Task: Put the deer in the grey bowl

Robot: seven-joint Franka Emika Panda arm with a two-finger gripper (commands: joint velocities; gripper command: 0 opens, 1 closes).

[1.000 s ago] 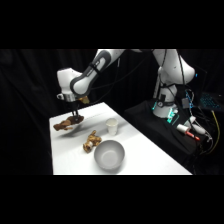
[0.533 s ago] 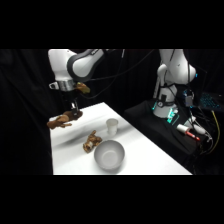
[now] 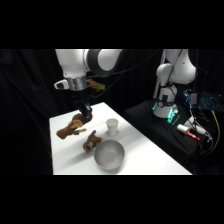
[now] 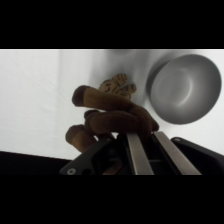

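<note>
The deer, a dark reddish-brown toy with sprawling legs, hangs over the left part of the white table. My gripper is shut on its upper end. In the wrist view the deer is clamped between my fingers, with its legs spreading to the left. The grey bowl stands upright and empty near the table's front edge, to the right of the deer. In the wrist view the grey bowl lies at the upper right.
A smaller tan toy animal lies between the deer and the bowl; in the wrist view this tan toy peeks out just beyond the deer. A small white cup stands behind the bowl. The arm's base and cables are at the right.
The gripper, shut on the deer throughout, has carried it a little to the right, toward the tan toy and the bowl. The arm's upper links have shifted only slightly.
</note>
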